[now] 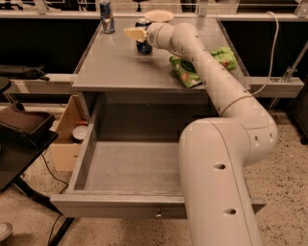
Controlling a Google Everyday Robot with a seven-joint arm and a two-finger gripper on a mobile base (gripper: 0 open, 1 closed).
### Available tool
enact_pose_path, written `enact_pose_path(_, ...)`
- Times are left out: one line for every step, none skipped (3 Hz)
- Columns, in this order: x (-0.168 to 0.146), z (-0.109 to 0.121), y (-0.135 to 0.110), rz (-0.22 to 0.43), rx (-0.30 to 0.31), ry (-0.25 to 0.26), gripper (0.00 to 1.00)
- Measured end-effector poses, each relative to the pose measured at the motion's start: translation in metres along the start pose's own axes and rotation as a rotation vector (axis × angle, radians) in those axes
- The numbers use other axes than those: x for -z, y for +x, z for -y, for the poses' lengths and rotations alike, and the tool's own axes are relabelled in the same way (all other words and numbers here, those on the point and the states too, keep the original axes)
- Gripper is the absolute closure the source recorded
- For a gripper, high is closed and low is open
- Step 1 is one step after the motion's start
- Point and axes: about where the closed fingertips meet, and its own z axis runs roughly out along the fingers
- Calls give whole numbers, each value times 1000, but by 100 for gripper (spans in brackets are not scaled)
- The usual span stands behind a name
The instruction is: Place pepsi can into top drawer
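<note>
Robot gripper at a pepsi can on a grey table, with the drawer below standing open

A large white robot arm rises from the near right and reaches across to the far side of a grey table. At its end, the pale yellow gripper sits at the upper part of the pepsi can, partly covering it. Whether its jaws are apart, together or clamped on the can cannot be told from this view.

The pepsi can stands upright on the tabletop, towards the far edge and near the middle. It is short and dark blue. Left of it, in the far left corner, stands a taller, slimmer blue-and-silver can, well apart from the gripper. Just beyond the pepsi can lies a pale round plate. To the right, a green snack bag lies flat on the table, partly hidden behind the arm.

Under the tabletop, the top drawer is pulled out towards the viewer. It is wide, shallow and grey. A small round knob sits at the centre of its front panel.

On the floor to the left of the drawer stands an open cardboard box
</note>
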Motion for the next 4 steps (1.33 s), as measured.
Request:
enact_pose_path(0,0,0,0,0,0,51)
enact_pose_path(0,0,0,0,0,0,72)
enact_pose_path(1,0,-6,10,3,-3,100)
enact_pose_path(8,0,-27,51,16,-17,100)
